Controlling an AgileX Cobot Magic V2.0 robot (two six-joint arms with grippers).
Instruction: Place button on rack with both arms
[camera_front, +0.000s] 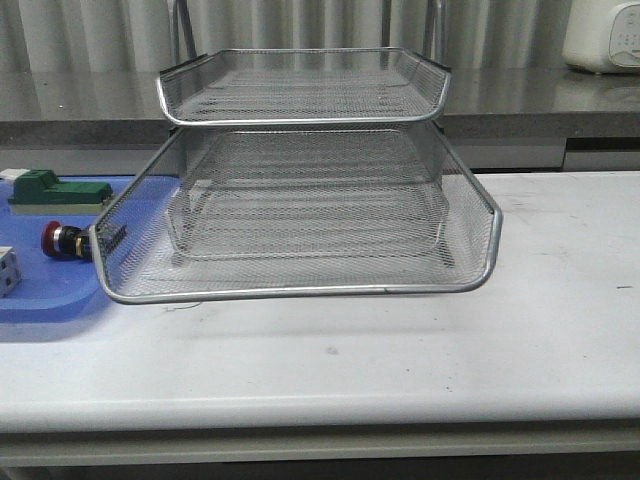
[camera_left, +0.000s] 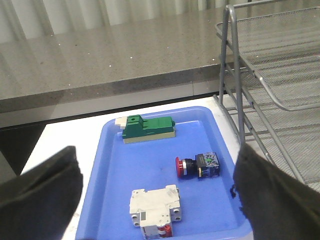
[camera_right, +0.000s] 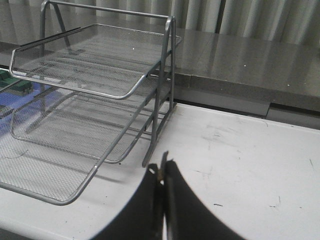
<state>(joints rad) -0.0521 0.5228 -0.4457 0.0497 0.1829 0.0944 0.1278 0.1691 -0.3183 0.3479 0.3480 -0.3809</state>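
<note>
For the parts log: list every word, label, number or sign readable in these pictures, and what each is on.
No text can be read in any view.
button: a green mark on its body, too small to read.
white breaker block: small markings, blurred.
green-and-beige block: no lettering visible.
white appliance: faint dots or figures on its front, too blurred to read.
rack: a small dark tag on its left rim, illegible.

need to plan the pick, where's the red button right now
The button lies on its side on the blue tray at the table's left, just left of the rack, between the green block and white breaker.
</note>
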